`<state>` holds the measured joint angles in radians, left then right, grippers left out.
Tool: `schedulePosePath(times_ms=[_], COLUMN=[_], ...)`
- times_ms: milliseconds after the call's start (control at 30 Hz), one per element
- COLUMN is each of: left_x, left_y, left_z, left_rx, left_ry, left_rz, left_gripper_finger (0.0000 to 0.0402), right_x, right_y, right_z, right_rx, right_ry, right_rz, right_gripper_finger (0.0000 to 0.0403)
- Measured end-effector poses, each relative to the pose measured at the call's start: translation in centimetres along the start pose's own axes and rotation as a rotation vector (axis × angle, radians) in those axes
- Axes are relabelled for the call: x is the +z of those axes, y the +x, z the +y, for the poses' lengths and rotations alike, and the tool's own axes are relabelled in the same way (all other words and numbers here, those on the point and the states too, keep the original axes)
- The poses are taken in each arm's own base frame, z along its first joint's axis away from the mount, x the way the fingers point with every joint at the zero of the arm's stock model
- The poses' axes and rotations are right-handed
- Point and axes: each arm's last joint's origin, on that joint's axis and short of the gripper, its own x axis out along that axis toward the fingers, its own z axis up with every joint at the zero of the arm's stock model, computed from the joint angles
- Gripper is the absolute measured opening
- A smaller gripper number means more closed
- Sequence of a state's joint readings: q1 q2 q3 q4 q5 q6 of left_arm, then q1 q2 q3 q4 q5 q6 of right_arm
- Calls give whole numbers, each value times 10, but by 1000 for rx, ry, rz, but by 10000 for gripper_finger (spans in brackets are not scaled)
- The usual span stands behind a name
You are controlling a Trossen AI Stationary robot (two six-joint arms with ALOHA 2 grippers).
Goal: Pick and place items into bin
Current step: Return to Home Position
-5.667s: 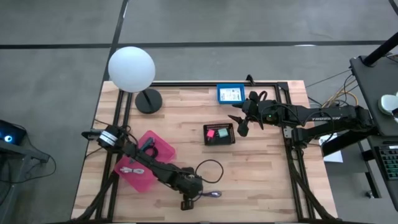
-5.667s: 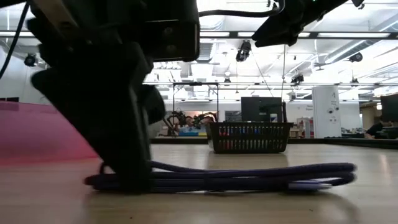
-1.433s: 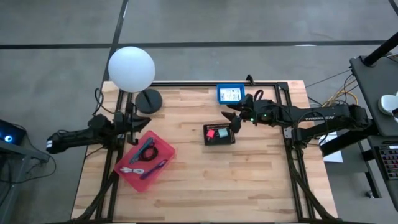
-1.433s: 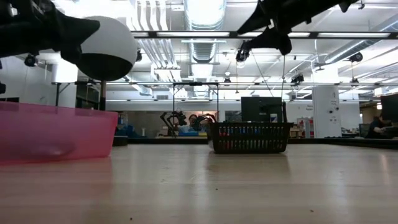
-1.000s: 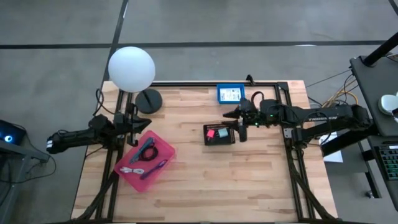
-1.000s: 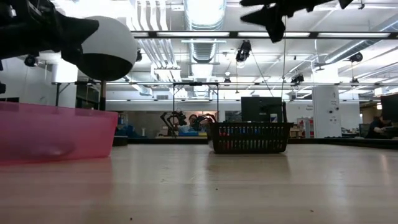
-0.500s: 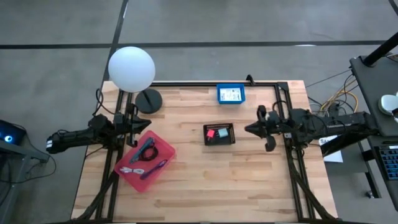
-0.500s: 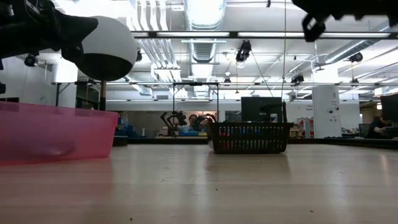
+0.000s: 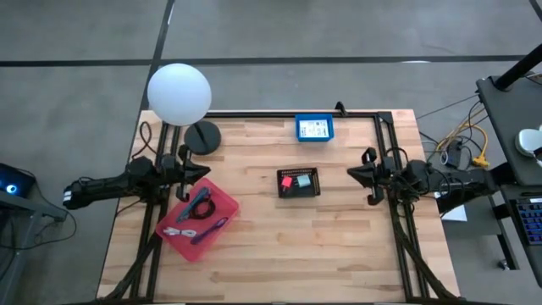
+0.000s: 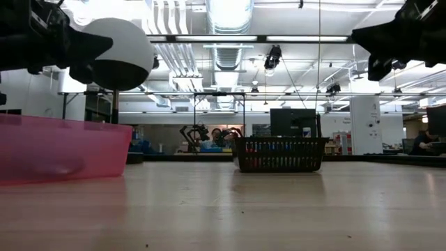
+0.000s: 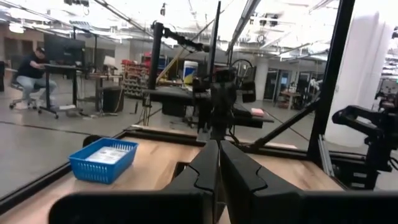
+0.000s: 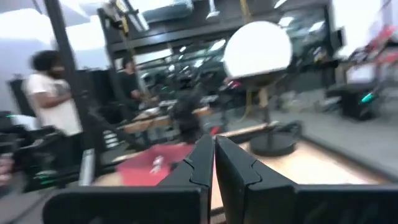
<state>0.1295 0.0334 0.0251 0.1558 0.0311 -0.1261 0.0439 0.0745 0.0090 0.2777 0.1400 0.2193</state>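
Both tools are pinched shut on nothing: the left tool [image 9: 193,170] hovers at the left edge of the table [image 9: 339,246], just beside the bin [image 9: 220,191], and the right tool [image 9: 352,174] hangs at the right edge, well apart from the basket [image 9: 298,171]. In the translucent pink plastic bin lie the purple cable [image 9: 212,227], black cable [image 9: 200,212] and white cable [image 9: 175,230], loosely coiled. If you lift one, expect it to be light, limp and rubber-skinned, so nip across several loops at mid-coil or a strand will trail. The pink cube [image 9: 287,180] and green cube [image 9: 303,180] sit side by side in the black mesh basket at mid-table. They look small, hard and light, so come straight down and close on opposite flat faces, minding the walls
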Motion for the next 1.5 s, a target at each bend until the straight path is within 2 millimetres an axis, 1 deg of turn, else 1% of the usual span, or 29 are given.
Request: schedulePosePath(times_ms=[167,300,467,667,1033,1500], left_x=[-4,-7,-9,-9,-10,-12], left_y=[0,0,0,0,1,2], left_z=[0,0,0,0,0,0], left_rx=[-26,-39,-39,-39,-37,-34], left_ry=[-5,-33,-28,-27,-28,-28], left_rz=[12,39,52,54,64,82], left_gripper_finger=[0,0,0,0,0,0], right_x=[6,3,-3,-2,-8,-9], right_y=[-5,-5,-5,-5,-2,-2], right_z=[0,0,-1,-1,-2,-2], right_rx=[-7,4,1,3,-11,-13], right_ry=[-78,-92,-1,6,-3,-6], right_rz=[-62,-29,34,23,85,97], right_gripper_finger=[8,8,8,8,8,8])
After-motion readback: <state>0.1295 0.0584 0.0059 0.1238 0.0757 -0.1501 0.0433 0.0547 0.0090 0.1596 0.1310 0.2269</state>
